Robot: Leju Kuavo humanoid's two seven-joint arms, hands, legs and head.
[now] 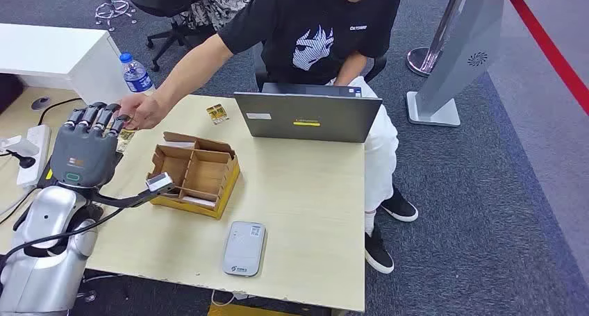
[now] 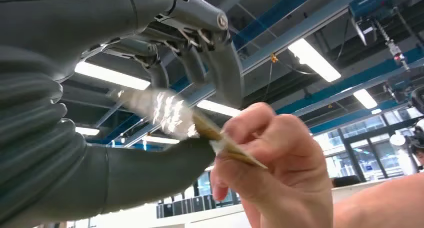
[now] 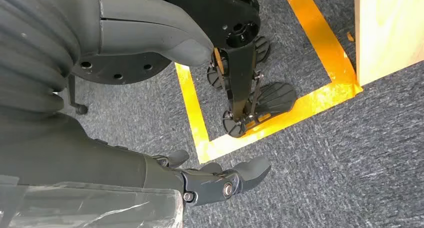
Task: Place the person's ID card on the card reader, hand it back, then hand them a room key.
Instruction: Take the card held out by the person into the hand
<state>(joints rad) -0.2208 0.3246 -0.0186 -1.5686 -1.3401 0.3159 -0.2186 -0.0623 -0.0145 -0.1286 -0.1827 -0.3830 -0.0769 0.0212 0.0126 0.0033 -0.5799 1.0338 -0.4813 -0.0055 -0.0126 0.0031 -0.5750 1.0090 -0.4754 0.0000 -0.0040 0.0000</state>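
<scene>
1. The left robot hand (image 1: 87, 149) has a matt grey plastic shell with dark fingers; its arm (image 1: 42, 250) is glossy silver metal.
2. The card (image 2: 172, 115) it holds looks glossy, catching light.
3. The table (image 1: 305, 212) has a smooth, pale wood-look top.
4. The divided box (image 1: 196, 175) is brown matt cardboard.
5. The card reader (image 1: 244, 248) is smooth grey plastic.
6. The laptop (image 1: 308, 117) lid is matt grey.
7. The floor (image 3: 320, 163) is rough grey carpet with glossy yellow tape (image 3: 305, 105).
8. The right robot hand (image 3: 220, 180) is dark, smooth plastic.
</scene>
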